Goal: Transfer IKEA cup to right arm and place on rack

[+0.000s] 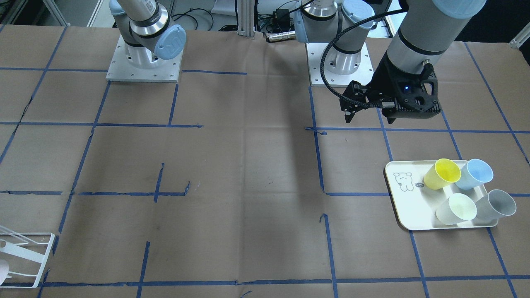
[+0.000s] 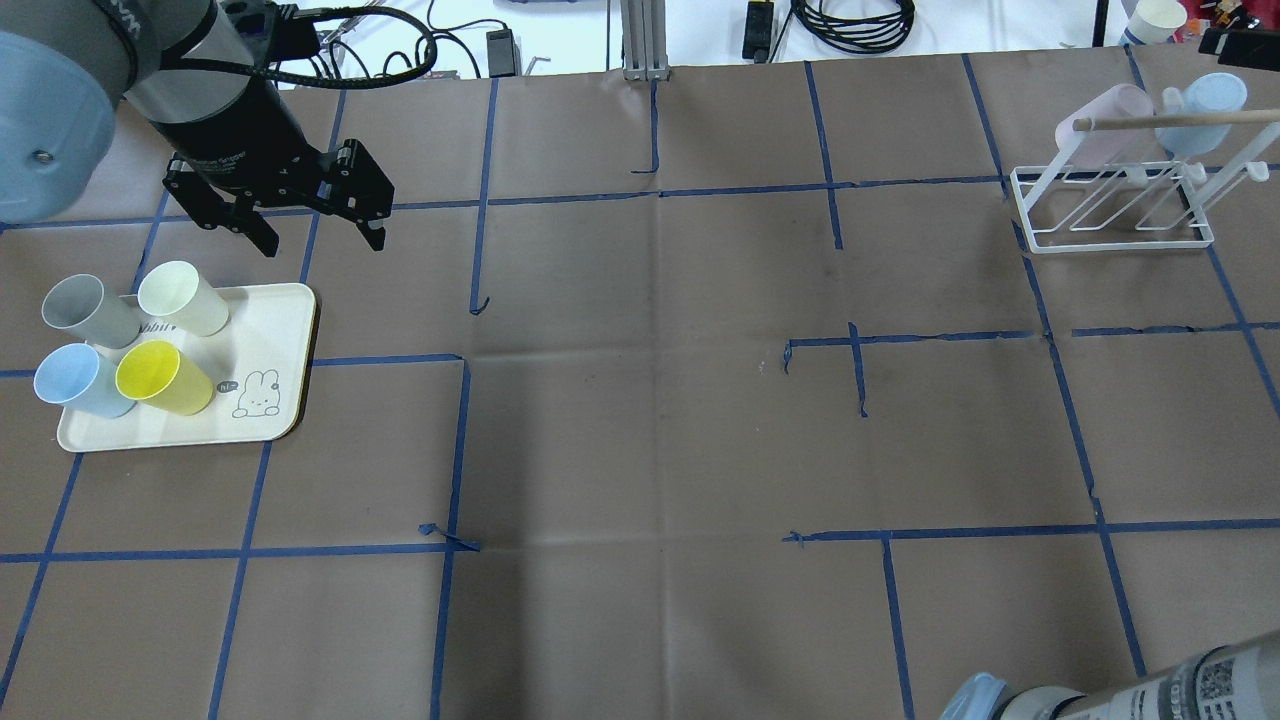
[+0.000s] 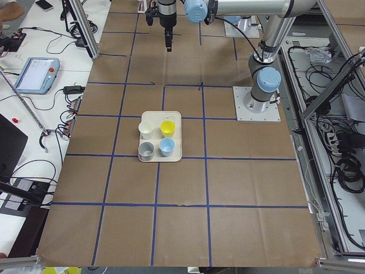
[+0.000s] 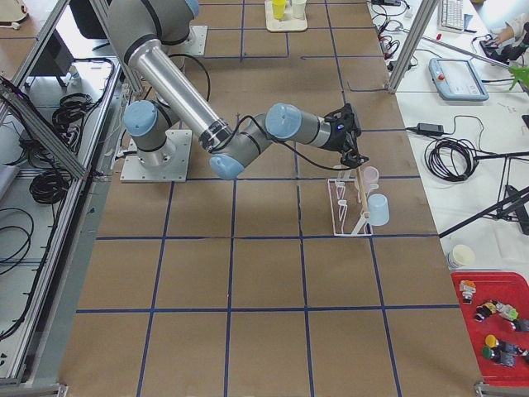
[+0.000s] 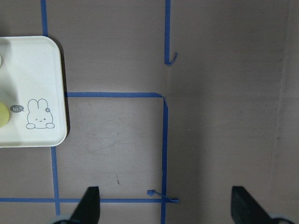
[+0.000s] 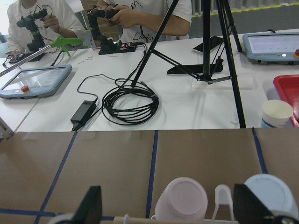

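while tray holds four cups | rack holds two cups

Two robot arms: left arm, right arm. One cream tray bearing four cups: grey cup, off-white cup, sky-blue cup, yellow cup. One white wire rack holding two cups: pink cup, pale blue cup. Six cups altogether.
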You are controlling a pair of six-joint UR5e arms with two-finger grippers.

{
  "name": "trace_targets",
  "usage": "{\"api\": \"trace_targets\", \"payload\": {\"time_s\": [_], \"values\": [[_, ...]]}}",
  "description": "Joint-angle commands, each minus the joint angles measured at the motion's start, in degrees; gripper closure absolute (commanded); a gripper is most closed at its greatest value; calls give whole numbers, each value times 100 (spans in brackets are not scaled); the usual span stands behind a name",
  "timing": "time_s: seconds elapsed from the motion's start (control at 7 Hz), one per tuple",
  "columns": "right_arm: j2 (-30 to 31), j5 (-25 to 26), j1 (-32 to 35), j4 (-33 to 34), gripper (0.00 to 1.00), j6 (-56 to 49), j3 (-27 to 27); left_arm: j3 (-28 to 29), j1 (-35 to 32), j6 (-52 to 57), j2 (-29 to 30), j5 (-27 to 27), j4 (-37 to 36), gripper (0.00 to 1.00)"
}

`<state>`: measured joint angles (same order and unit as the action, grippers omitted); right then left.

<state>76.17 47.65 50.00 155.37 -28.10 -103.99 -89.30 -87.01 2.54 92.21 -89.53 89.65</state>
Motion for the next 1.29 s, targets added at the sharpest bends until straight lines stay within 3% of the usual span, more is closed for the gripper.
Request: {"api": "trace_targets", "payload": {"time_s": [0.0,0.29,0.43,0.71,1.0,1.14], "values": [[842,400,141,-2507,0,-754,-147,0,-9,18,-2,6,0,1],[1485,744,254,-4618,0,-916,-165,0,0,124,-2,6,0,1],[1810,1120,473,-5283,0,-864,-122,0,0,124,-10,6,0,1],[2024,1499,580,-5805,0,-602,114,0,0,124,-19,6,0,1],[1859,1798,747,-6657,0,-337,955,0,0,124,-10,6,0,1],[1475,2113,930,-6861,0,-145,1404,0,0,98,-10,-3,0,1]]}}
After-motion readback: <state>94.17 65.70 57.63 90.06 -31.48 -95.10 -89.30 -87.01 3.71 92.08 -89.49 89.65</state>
